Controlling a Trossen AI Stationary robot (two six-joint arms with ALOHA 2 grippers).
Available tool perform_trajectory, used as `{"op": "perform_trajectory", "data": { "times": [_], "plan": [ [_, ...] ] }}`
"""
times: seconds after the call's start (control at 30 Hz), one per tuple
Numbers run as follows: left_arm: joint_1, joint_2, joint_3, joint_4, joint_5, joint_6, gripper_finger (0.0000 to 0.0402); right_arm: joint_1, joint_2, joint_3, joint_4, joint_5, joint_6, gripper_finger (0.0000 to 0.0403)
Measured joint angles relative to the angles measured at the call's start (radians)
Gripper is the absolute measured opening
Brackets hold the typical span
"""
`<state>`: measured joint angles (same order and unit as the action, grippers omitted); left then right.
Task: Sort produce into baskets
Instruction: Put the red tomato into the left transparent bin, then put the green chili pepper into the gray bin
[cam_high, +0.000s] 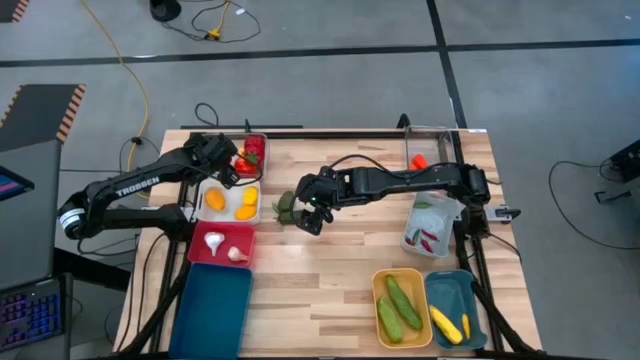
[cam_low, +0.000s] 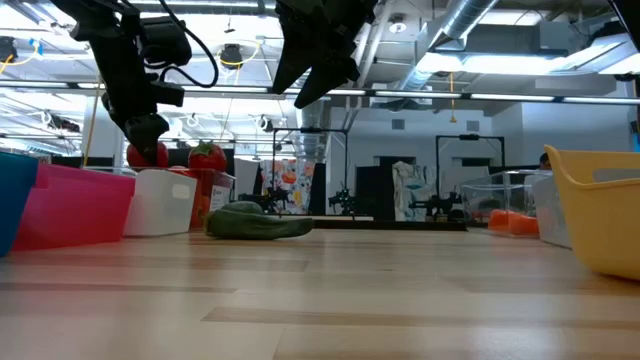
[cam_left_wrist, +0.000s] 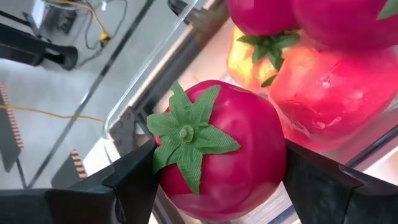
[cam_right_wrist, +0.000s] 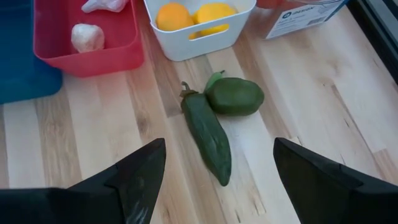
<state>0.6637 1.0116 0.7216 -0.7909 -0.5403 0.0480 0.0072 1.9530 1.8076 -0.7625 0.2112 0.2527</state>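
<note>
My left gripper (cam_high: 238, 166) is shut on a red tomato (cam_left_wrist: 217, 149) with a green leafy cap, above the clear basket (cam_high: 263, 140) of red produce at the table's far left. It also shows in the low view (cam_low: 146, 135). My right gripper (cam_right_wrist: 221, 152) is open and empty, held up (cam_low: 312, 70) over the table's middle. Below it, a long dark green vegetable (cam_right_wrist: 208, 137) and a rounder green one (cam_right_wrist: 235, 96) lie touching on the wood, also seen in the high view (cam_high: 287, 207). My left gripper pinches the tomato between its two fingers, one on each side of its round body (cam_left_wrist: 273, 168). The fingers point down from above. The tomato's leafy cap (cam_left_wrist: 186, 134) faces the wrist. It is lifted clear, above the red produce in the clear basket (cam_left_wrist: 329, 87).
A white basket (cam_high: 258, 192) holds yellow-orange fruit; a pink-red one (cam_high: 200, 250) holds garlic; a dark teal one (cam_high: 212, 300) stands near left. Near right are an orange-yellow basket (cam_high: 378, 290) with cucumbers and a small teal one (cam_high: 470, 295). Clear baskets (cam_high: 430, 225) (cam_high: 432, 135) stand right.
</note>
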Motion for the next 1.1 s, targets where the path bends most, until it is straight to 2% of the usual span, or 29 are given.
{"op": "perform_trajectory", "data": {
  "times": [0.13, 0.37, 0.63, 0.93, 1.1],
  "plan": [
    [0.028, 0.024, 0.0, 0.001, 0.04, 0.011, 0.0296, -0.013, 0.0, 0.0, 0.0, 0.0, 0.0, 0.0327],
    [0.053, 0.053, 0.001, 0.003, 0.088, 0.035, 0.0347, -0.049, 0.0, 0.0, 0.001, 0.0, -0.064, 0.0327],
    [0.053, 0.047, 0.0, 0.056, 0.092, 0.031, 0.0353, -0.055, 0.0, -0.004, 0.043, 0.0, -0.157, 0.0327],
    [0.053, 0.046, 0.0, 0.064, 0.119, 0.042, 0.0352, -0.065, 0.0, -0.225, 0.329, -0.006, -0.175, 0.0327],
    [0.053, 0.046, 0.0, 0.068, 0.138, 0.041, 0.0352, -0.088, 0.0, -0.311, 0.428, -0.006, -0.175, 0.0327]
  ]
}}
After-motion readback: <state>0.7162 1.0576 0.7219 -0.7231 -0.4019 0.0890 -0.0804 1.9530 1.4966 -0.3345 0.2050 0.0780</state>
